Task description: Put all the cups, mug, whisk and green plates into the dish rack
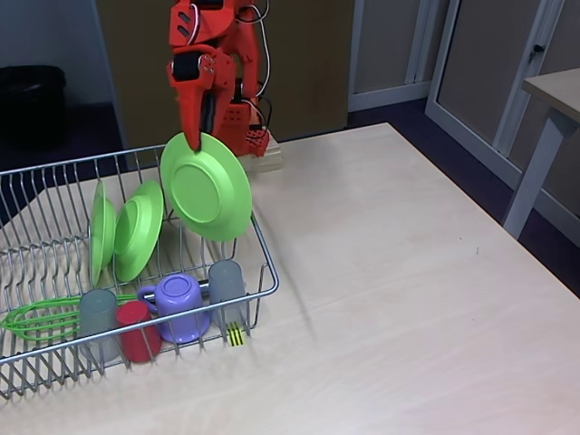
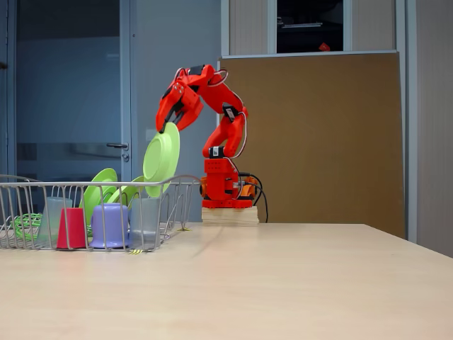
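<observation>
While plate hangs: gripper [image 1: 193, 136] pinches rim of third green plate [image 1: 207, 187], tilted above dish rack [image 1: 263, 246].
Advice: lower between prongs beside 2 racked plates [image 1: 127, 231], then let go.

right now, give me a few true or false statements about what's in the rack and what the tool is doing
1. The tool grips a green plate by its top rim. True.
2. The held plate lies flat on the table. False: it hangs upright over the dish rack.
3. Two other green plates stand on edge in the rack. True.
4. The lilac mug sits out on the table. False: it is inside the rack, mouth down.
5. The whisk lies in the rack. True.
</observation>
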